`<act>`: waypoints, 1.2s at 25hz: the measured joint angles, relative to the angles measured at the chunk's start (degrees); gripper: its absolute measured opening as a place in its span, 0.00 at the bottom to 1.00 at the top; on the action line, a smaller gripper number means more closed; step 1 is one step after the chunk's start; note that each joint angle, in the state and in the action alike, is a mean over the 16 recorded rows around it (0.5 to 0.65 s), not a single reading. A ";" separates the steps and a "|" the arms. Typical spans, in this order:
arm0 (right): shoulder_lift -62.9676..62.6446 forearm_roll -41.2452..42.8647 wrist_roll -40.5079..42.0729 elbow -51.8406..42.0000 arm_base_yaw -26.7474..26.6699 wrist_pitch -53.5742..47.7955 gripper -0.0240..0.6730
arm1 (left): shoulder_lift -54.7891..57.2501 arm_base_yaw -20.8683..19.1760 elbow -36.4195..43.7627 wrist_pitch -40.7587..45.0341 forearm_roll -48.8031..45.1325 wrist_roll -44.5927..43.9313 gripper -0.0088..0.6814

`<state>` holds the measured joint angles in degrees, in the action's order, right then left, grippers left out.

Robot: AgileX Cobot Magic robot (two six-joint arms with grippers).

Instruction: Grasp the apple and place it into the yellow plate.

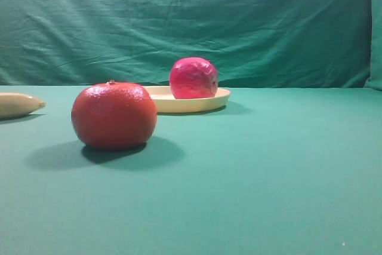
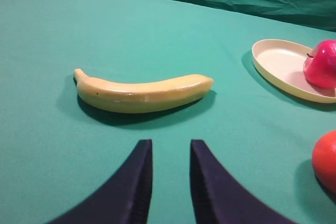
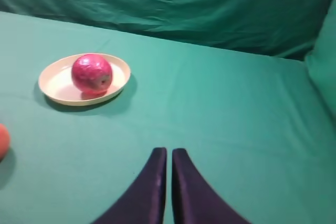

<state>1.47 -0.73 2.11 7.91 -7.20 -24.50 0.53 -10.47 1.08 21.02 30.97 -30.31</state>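
Note:
The magenta-red apple (image 1: 193,78) rests inside the pale yellow plate (image 1: 219,98) at the back middle of the table. It also shows in the right wrist view (image 3: 92,74) on the plate (image 3: 52,85), and at the right edge of the left wrist view (image 2: 321,63) on the plate (image 2: 278,62). My left gripper (image 2: 170,148) is slightly open and empty, in front of the banana. My right gripper (image 3: 168,153) is shut and empty, well clear of the plate. Neither gripper shows in the exterior view.
A glossy orange-red tangerine-like fruit (image 1: 114,115) sits in front of the plate, also at the left wrist view's right edge (image 2: 325,160). A pale banana (image 2: 143,93) lies to the left, its tip in the exterior view (image 1: 18,104). Green cloth backs the table.

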 joint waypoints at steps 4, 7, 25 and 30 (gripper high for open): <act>-1.61 0.09 0.16 -4.70 1.18 3.38 0.03 | 0.00 0.00 0.00 0.00 0.00 0.00 0.24; -2.09 0.14 0.23 -7.18 1.56 4.80 0.03 | 0.00 0.00 0.00 0.00 0.00 0.00 0.24; -2.20 0.30 0.29 -9.50 1.67 3.15 0.03 | 0.00 0.00 0.00 0.00 0.00 0.00 0.24; -2.20 0.30 0.29 -9.50 1.67 3.13 0.03 | 0.00 0.00 0.00 0.00 0.00 0.00 0.24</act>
<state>-0.73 -0.43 2.40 -1.59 -5.54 -21.38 0.53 -10.47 1.08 21.02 30.97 -30.31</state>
